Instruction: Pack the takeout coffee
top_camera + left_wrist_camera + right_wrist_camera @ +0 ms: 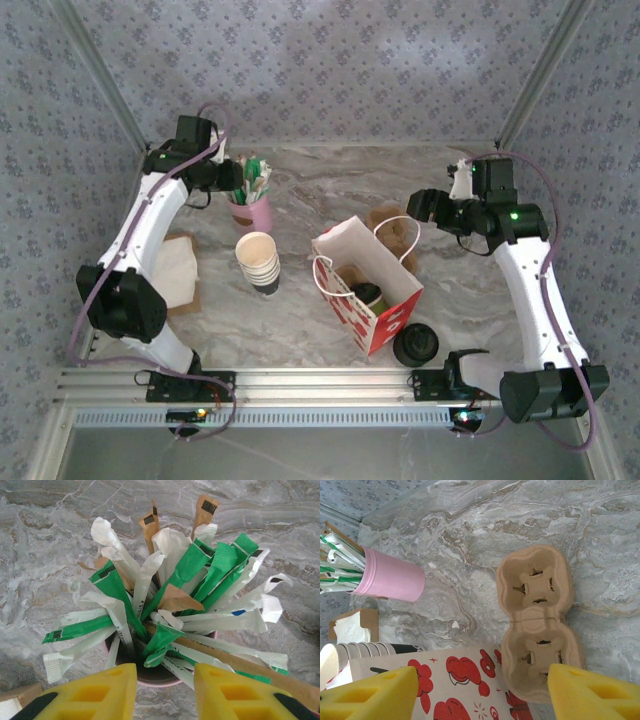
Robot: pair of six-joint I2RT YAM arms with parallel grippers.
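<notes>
Plainly, the takeout coffee (368, 293), a small paper cup with dark greenish sides and a round black plastic lid, stands upright inside the white paper bag with red printed shapes (340, 250), lid showing through the open mouth. The left gripper (165, 680) hangs right above the pink plastic cup (392, 580) crammed with green, white and brown paper sachets (185, 570). Its yellow fingers are parted with nothing clamped between them. The right gripper (482, 680) is spread wide and empty, above the grey marble table (320, 190), looking down on the bag's edge and the brown moulded-pulp cup carrier (535, 625). From the left jaws the coffee lies well off to the right and toward the arm bases, past the stack of lidless white paper cups (258, 262). From the right jaws it lies nearer, leftward and toward the near edge, so the right arm is the closer one. With the cup in the bag, I judge the next move concerns a sachet. These fan upward and outward, long axes roughly upright, directly beneath the left fingers.
</notes>
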